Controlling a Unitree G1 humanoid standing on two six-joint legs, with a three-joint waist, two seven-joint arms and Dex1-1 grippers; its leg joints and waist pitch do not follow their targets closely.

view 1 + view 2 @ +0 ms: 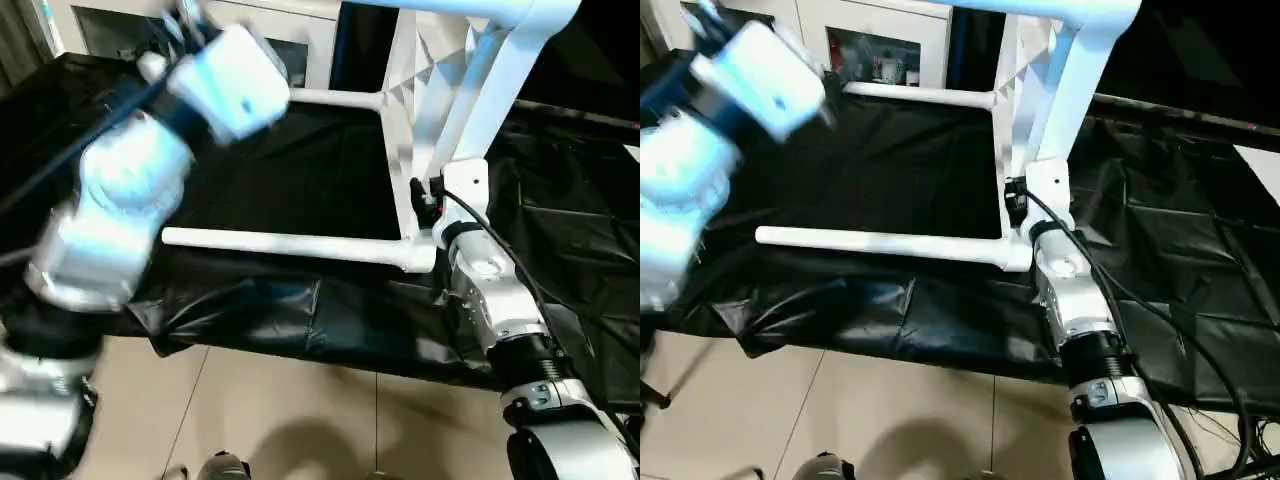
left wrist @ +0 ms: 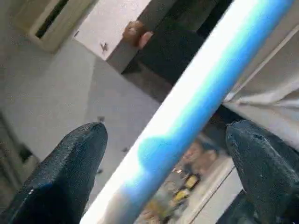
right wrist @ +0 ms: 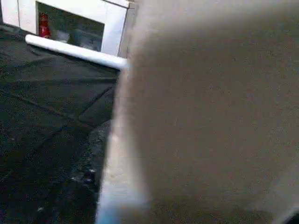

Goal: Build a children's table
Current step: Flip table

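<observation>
two legs [image 1: 300,245] already jut from the tipped top [image 1: 1025,105]; left gripper [image 2: 163,163] gapes around another leg, right gripper's [image 1: 425,195] fingers unclear, so the table could topple.

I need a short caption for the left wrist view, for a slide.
Left gripper open, its two black fingers on either side of a white table leg without touching it.
</observation>
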